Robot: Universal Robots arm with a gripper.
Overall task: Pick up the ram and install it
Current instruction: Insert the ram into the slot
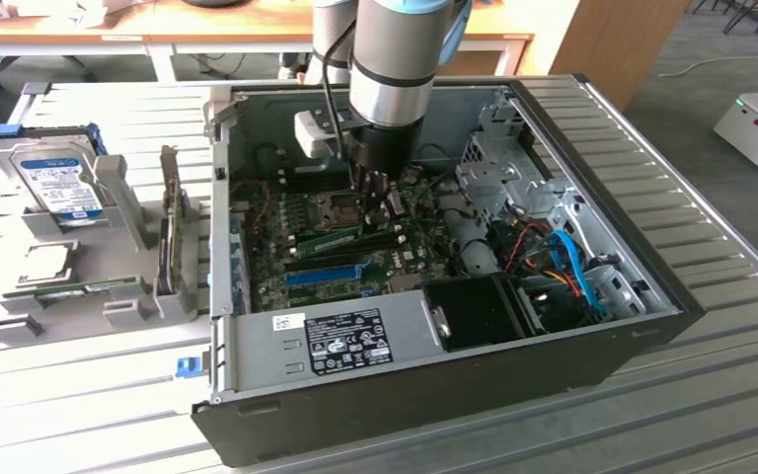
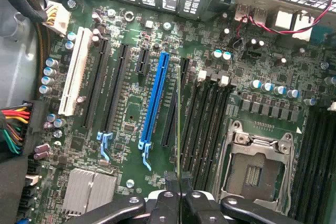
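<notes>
Wrist view: the gripper is clamped on the ram, a thin green stick seen edge-on. It hangs over the motherboard, between the blue slot and the black slots, inside the open computer case.

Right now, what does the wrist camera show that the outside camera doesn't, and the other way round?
Wrist view: close up, the pincer shut on the ram, a thin green edge over the dark slots. Exterior view: the arm above the open computer case, and a hard drive standing in a grey rack to the exterior view's left. Both: the motherboard and its blue slot.
</notes>
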